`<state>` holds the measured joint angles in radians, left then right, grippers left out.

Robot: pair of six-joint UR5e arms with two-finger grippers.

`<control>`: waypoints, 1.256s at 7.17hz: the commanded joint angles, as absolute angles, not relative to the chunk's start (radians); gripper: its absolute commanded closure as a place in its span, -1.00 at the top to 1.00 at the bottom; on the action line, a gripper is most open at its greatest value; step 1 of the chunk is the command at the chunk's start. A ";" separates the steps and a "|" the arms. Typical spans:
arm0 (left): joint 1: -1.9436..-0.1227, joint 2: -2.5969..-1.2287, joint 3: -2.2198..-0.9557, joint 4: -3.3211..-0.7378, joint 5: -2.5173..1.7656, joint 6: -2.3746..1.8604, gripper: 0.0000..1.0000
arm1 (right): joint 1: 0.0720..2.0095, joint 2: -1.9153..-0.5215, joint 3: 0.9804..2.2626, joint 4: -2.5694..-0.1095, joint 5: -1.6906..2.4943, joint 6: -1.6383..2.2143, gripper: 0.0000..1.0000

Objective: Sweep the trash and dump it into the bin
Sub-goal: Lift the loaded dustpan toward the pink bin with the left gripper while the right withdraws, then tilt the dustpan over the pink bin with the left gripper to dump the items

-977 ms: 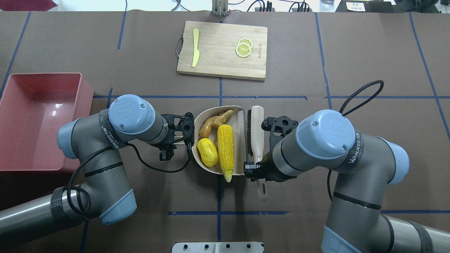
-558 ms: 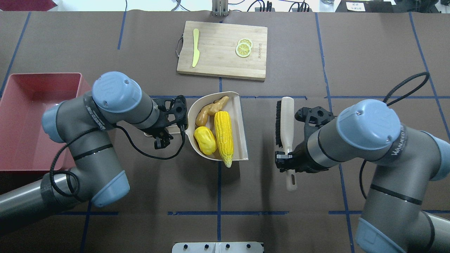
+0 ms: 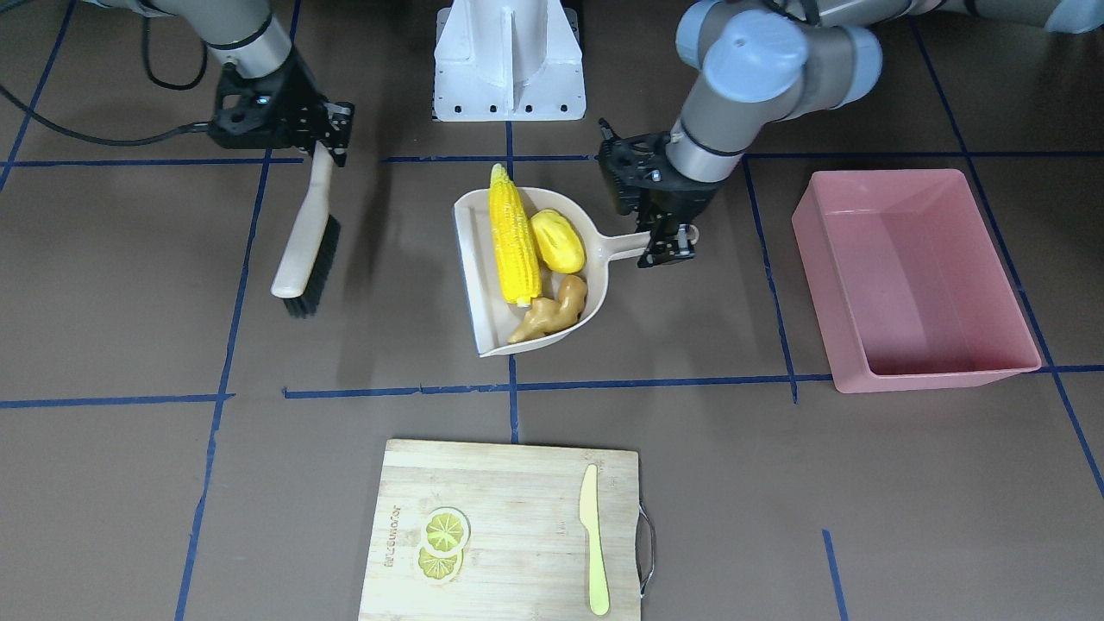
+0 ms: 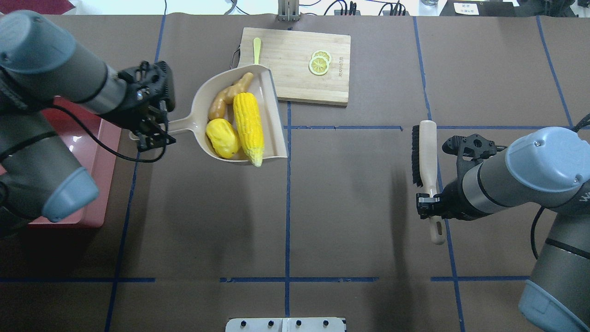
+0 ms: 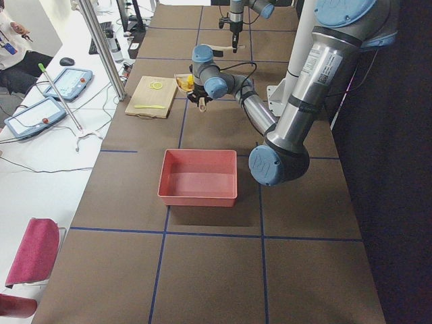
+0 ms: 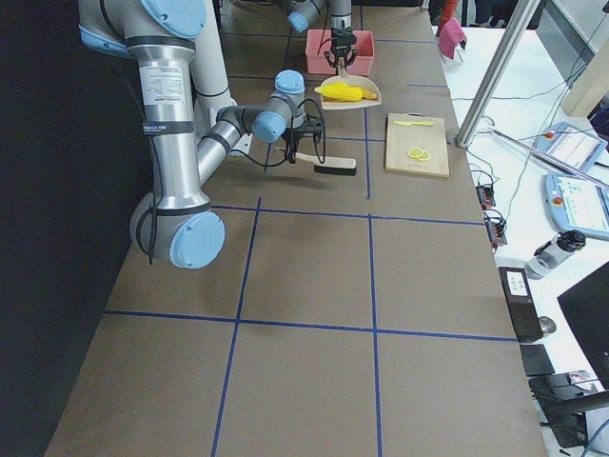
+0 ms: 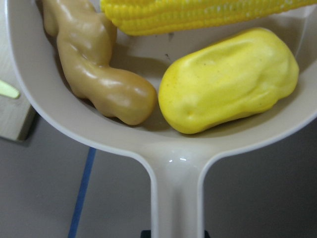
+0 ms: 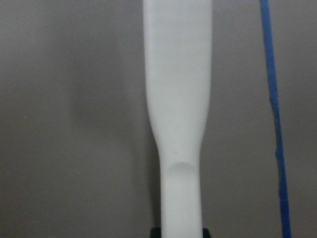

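Observation:
My left gripper (image 4: 154, 133) is shut on the handle of the beige dustpan (image 4: 273, 121) and holds it raised off the table. In the pan lie the yellow corn cob (image 4: 248, 127), the yellow lumpy potato piece (image 4: 222, 137) and the tan ginger root (image 4: 226, 95). The left wrist view shows them too: the ginger (image 7: 94, 69), the potato (image 7: 230, 87), the corn (image 7: 198, 15). The pink bin (image 3: 811, 259) stands empty, apart from the pan and beyond its handle end. In the overhead view my left arm covers most of it. My right gripper (image 4: 431, 203) is shut on the brush (image 4: 426, 147) handle.
A wooden cutting board (image 4: 299, 64) lies at the table's far side with lemon slices (image 4: 319, 63) and a yellow-green knife (image 3: 593, 539). In the overhead view the raised dustpan overlaps the board's near left corner. Blue tape lines cross the brown table.
My left arm has lifted the loaded dustpan and carried it left and farther from the robot's base. My right arm has carried the brush to the right, away from the pan.

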<state>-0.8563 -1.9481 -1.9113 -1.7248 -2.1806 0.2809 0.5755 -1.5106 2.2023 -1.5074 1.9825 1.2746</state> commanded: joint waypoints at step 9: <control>-1.376 -1.353 -2.057 -1.721 -1.927 1.080 -0.71 | 0.594 -1.743 2.157 -1.246 1.959 1.212 -0.99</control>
<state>-1.3650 -1.3619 -2.0536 -1.7248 -2.0862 0.9328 0.5947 -1.7441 2.1581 -1.2479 1.9590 1.2106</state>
